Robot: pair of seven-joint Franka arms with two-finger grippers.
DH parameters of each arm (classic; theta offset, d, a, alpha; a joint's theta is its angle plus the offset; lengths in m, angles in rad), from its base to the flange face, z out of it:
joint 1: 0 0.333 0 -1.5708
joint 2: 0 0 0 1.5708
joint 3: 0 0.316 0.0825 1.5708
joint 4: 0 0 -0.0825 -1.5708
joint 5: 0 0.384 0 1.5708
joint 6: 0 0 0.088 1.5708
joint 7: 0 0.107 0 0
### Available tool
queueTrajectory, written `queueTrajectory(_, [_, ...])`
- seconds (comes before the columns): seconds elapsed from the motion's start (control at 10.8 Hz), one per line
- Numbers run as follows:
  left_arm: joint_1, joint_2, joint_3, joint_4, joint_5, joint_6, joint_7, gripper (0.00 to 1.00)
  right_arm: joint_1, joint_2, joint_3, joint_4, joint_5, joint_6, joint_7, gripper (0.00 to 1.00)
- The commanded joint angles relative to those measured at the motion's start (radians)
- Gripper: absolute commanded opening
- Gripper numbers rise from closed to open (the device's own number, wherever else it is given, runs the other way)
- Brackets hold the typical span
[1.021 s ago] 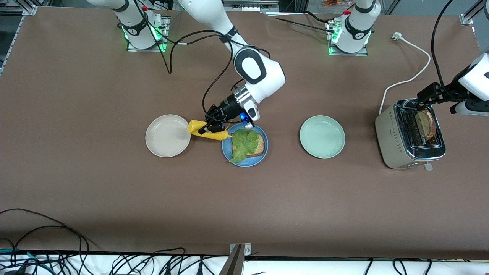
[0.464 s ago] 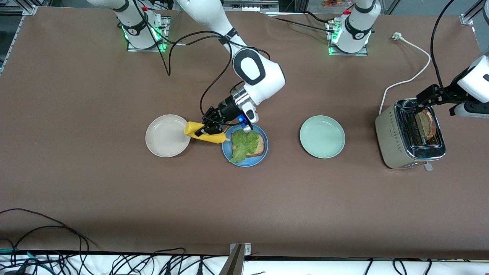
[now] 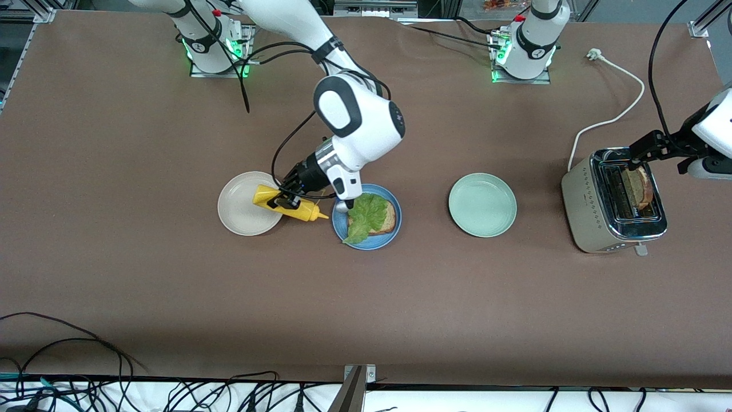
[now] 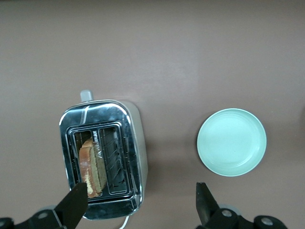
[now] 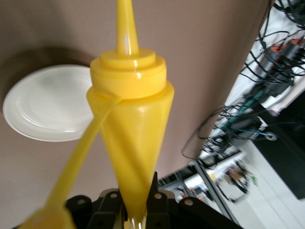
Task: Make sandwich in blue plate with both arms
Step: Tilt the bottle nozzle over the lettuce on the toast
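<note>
Gripping a tilted yellow squeeze bottle (image 3: 284,204) over the cream-white plate's (image 3: 243,214) edge, the right gripper (image 3: 284,201) stays clamped, nozzle pointing toward the blue plate (image 3: 366,240) at its 3 o'clock, where bread (image 3: 388,217) and lettuce (image 3: 364,216) lie. The left gripper (image 3: 636,157) hangs wide open above the toaster (image 3: 595,229), toast (image 3: 639,187) inside.

The right gripper (image 3: 284,201), clamped on a tilted yellow bottle (image 3: 286,204), hangs over the gap between the white plate (image 3: 243,214) and the blue plate (image 3: 369,241), its arm crowding the blue plate's base-side rim; the lettuce (image 3: 366,214) lies uncovered from above; the left gripper (image 3: 641,150), jaws wide, hangs over the toaster (image 3: 595,226), whose slot holds upright toast (image 3: 636,189); the green plate (image 3: 482,205) stands between, unobstructed
</note>
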Motion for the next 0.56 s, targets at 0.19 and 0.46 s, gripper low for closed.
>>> queueTrajectory(0.19, [0.001,-0.009,0.072,-0.137,0.028,0.173,0.020,1.00,-0.203,-0.109,0.011,0.000,0.383,0.078,-0.163,0.16])
queueTrajectory(0.46, [0.001,-0.006,0.103,-0.197,0.028,0.222,0.020,0.99,-0.323,-0.134,0.012,0.000,0.576,0.088,-0.298,0.16])
